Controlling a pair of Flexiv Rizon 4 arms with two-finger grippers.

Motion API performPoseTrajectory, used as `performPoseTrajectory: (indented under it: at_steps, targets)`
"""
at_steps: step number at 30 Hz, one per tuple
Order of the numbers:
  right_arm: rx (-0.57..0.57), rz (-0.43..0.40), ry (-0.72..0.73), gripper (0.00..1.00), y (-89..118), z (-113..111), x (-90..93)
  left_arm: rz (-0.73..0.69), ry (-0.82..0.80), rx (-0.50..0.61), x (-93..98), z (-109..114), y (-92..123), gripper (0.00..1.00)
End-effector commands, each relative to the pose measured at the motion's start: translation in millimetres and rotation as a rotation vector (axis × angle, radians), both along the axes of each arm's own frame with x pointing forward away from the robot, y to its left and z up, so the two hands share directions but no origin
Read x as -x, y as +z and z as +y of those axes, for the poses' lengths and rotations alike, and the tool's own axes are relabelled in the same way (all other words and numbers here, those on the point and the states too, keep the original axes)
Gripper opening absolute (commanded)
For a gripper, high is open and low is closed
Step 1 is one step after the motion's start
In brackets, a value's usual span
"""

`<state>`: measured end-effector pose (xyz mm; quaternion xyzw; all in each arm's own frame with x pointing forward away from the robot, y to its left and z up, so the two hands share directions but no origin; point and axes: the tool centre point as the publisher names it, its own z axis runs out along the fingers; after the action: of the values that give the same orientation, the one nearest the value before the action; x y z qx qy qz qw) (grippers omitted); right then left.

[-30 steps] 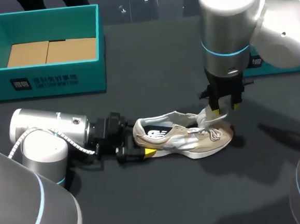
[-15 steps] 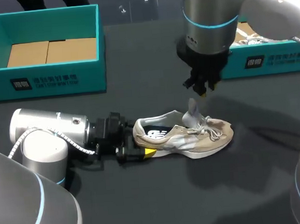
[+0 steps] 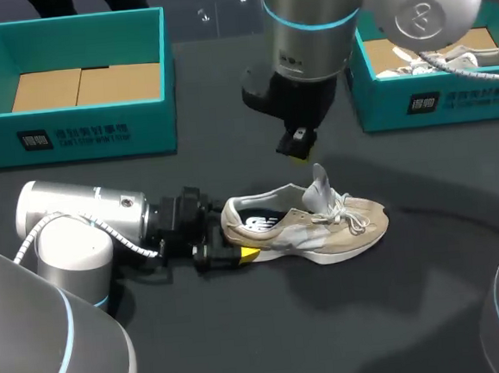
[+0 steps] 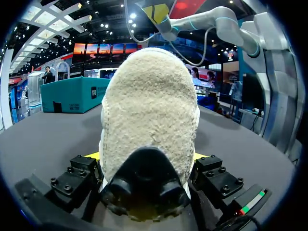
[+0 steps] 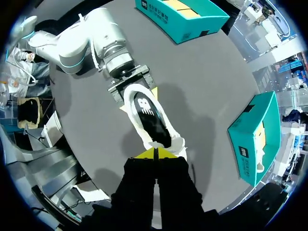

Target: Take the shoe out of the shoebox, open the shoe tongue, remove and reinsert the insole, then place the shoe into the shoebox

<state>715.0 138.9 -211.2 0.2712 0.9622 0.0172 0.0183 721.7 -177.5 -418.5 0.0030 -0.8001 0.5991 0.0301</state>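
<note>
Head view, right pincer (image 3: 296, 148) above shoe (image 3: 309, 230)

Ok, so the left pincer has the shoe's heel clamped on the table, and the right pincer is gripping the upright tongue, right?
Not quite. The right pincer is not on the tongue: the head view shows it hanging above the shoe, apart from it, closed on nothing. The left pincer does clamp the shoe's heel on the table, and the tongue does stand upright.

Dark grey matte table (image 3: 244, 342); soft shadows across its top
</note>
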Motion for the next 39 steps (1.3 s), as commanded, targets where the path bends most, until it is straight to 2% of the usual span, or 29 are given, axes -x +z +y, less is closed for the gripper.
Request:
performPoseTrajectory:
  at_steps: [1,4,8,12,16,29,31,33,36,39]
  targets:
    - [-0.018,0.007,0.002,0.0,-3,-6,-1.7,-0.001,0.003,0.0,1.5,-1,-5,0.0]
    - [-0.018,0.007,0.002,0.0,-3,-6,-1.7,-0.001,0.003,0.0,1.5,-1,-5,0.0]
    - [0.078,0.049,0.256,0.0,-26,36,-0.3,-0.001,0.003,0.0,1.5,-1,-5,0.0]
    - [0.069,0.052,0.396,0.0,-37,50,6.8,-0.001,0.003,0.0,1.5,-1,-5,0.0]
    - [0.132,0.037,0.553,0.0,-42,58,16.9,-0.001,0.003,0.0,1.5,-1,-5,0.0]
    - [0.133,0.028,0.545,0.0,-39,57,19.0,-0.001,0.003,0.0,1.5,-1,-5,0.0]
    - [0.152,0.036,0.558,0.0,-51,64,15.4,-0.001,0.003,0.0,1.5,-1,-5,0.0]
    - [0.12,0.005,0.577,0.0,-62,67,14.9,-0.001,0.003,0.0,1.5,-1,-5,0.0]
    - [0.099,0.007,0.554,0.0,-80,65,13.6,-0.001,0.003,0.0,1.5,-1,-5,0.0]
    - [0.09,0.012,0.516,0.0,-86,65,13.7,-0.001,0.003,0.0,1.5,-1,-5,0.0]
